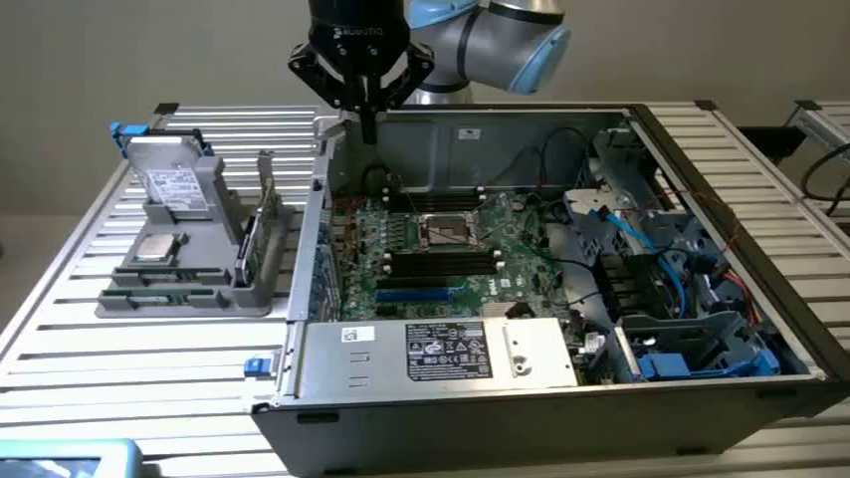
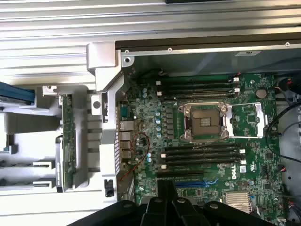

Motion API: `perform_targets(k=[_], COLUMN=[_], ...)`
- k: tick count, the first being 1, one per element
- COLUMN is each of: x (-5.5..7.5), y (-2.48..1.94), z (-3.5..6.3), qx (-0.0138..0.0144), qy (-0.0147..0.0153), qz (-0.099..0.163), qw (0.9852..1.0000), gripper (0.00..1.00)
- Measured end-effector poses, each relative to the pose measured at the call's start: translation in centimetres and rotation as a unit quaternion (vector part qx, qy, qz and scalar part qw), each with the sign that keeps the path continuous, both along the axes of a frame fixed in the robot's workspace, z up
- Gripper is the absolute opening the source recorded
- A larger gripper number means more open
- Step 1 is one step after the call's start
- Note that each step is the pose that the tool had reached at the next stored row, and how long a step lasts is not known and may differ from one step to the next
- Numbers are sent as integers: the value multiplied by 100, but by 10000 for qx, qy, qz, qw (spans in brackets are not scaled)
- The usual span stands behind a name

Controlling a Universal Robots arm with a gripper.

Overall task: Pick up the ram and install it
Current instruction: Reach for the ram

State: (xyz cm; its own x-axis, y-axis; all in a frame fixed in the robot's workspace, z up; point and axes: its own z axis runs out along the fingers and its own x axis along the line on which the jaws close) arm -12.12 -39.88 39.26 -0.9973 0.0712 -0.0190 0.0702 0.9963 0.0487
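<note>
We are seeing the black gripper [image 1: 368,127] hovering with jaws closed on nothing over the open grey computer case's [image 1: 558,383] rear corner. The long, thin green ram stick [image 1: 247,249] is standing unpicked in the grey plastic holder [image 1: 186,284] beside it, so everything is remaining.

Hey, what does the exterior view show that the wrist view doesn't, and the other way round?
The exterior view adds the robot arm, the labelled power supply, the drive cage with blue cables, and a silver processor chip on the grey fixture. The wrist view adds a look straight down on the ram sitting in that fixture beside the case, and a thin red wire loop. Both share the motherboard, its empty processor socket, the dark memory slots, and the gripper, fingers shut and holding nothing.
</note>
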Motion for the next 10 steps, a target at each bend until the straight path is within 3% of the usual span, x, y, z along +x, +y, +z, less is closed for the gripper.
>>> perform_targets(k=[10], x=[0], y=[0], z=[0], qx=[0], qy=[0], qz=[0], qw=[10000], gripper=[11])
